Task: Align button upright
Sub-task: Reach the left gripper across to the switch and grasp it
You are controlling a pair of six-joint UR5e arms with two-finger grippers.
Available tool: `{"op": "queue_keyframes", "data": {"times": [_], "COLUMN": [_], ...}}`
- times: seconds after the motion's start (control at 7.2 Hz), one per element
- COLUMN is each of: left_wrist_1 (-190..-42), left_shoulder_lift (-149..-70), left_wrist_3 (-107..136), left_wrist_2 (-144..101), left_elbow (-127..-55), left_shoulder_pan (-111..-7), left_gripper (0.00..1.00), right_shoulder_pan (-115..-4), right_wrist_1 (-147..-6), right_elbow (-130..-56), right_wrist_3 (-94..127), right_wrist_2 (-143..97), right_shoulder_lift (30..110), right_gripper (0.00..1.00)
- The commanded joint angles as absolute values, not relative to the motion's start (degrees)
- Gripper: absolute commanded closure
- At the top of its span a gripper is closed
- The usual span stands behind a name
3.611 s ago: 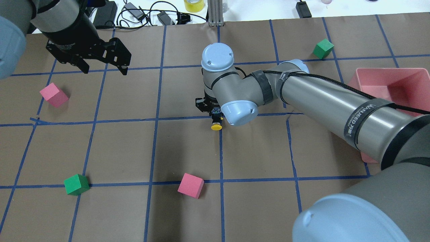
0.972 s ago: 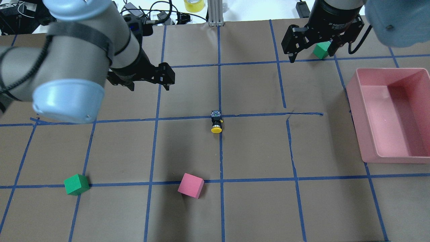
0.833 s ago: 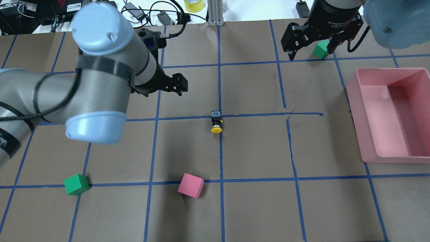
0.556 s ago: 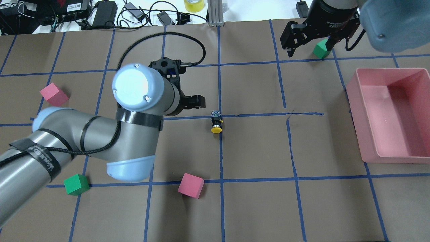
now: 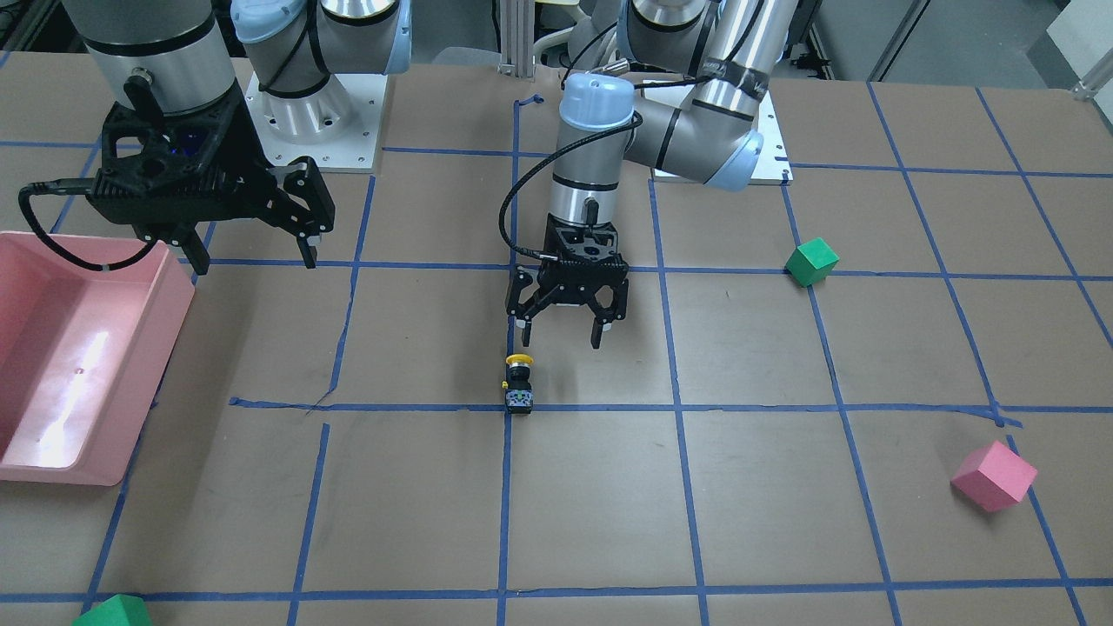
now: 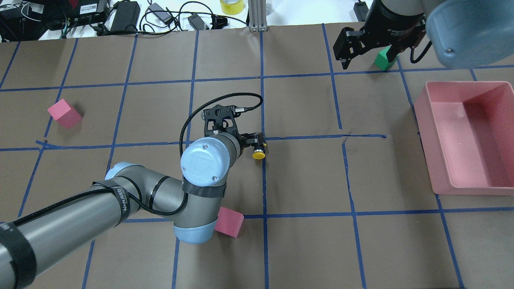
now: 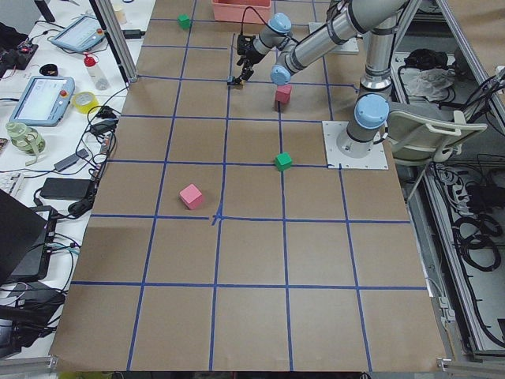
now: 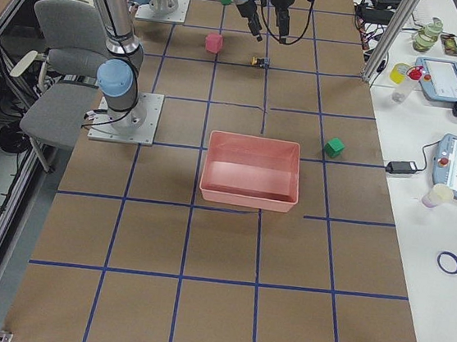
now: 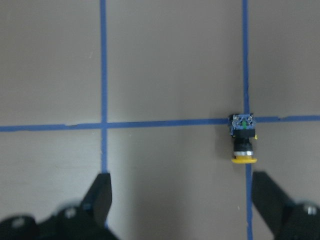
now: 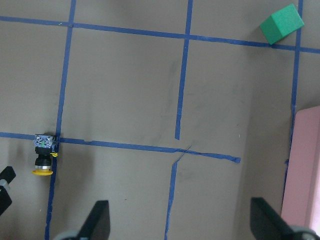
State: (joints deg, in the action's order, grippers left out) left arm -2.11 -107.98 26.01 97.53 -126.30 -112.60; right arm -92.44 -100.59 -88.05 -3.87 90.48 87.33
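The button (image 6: 258, 149) lies on its side on the brown table where two blue tape lines cross, its yellow cap toward the robot; it also shows in the front view (image 5: 519, 383) and the left wrist view (image 9: 243, 138). My left gripper (image 5: 561, 336) is open and empty, hovering well above the table beside the button on its left, not around it. In the left wrist view the button lies just ahead of my right-hand finger (image 9: 267, 197). My right gripper (image 5: 255, 257) is open and empty, high at the far right, over a green cube (image 6: 382, 61).
A pink bin (image 6: 461, 136) stands at the right. A pink cube (image 6: 64, 113) lies at the left, another (image 6: 231, 222) near my left arm's elbow. A green cube (image 5: 811, 261) lies near the left arm's base. Cables and tape rolls lie beyond the far edge.
My left arm has swung in from the far left and come down beside the button. The right gripper, at the button earlier, stays withdrawn at the far right. The button has not moved.
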Motion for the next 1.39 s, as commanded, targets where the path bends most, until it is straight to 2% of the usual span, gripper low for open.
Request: {"op": "queue_keyframes", "data": {"times": [0.0,0.56,0.69,0.83,1.11,1.25], "left_wrist_1": [7.51,11.86,11.95,11.95,11.87,11.78], "left_shoulder_lift": [-115.46,-121.63,-121.90,-121.73,-121.56,-120.60], "left_wrist_3": [27.42,27.07,26.55,26.11,24.18,22.78], "left_wrist_2": [98.96,102.48,102.65,102.57,102.66,102.92], "left_elbow": [-126.21,-125.42,-125.68,-125.42,-125.51,-125.33], "left_shoulder_pan": [-114.87,-119.00,-119.35,-119.27,-119.27,-119.35], "left_gripper": [0.00,0.00,0.06,0.34,0.75,0.90], "right_shoulder_pan": [-92.37,-92.37,-92.37,-92.37,-92.37,-92.37], "right_wrist_1": [-100.72,-102.39,-102.48,-102.48,-102.48,-102.48], "right_elbow": [-88.42,-89.30,-89.30,-89.30,-89.30,-89.30], "right_wrist_3": [-3.87,-3.87,-3.87,-3.78,-3.78,-3.78], "right_wrist_2": [90.00,89.03,89.03,89.03,89.03,89.03], "right_shoulder_lift": [87.36,87.36,87.36,87.36,87.36,87.36], "right_gripper": [0.01,0.00,0.00,0.00,0.00,0.00]}}
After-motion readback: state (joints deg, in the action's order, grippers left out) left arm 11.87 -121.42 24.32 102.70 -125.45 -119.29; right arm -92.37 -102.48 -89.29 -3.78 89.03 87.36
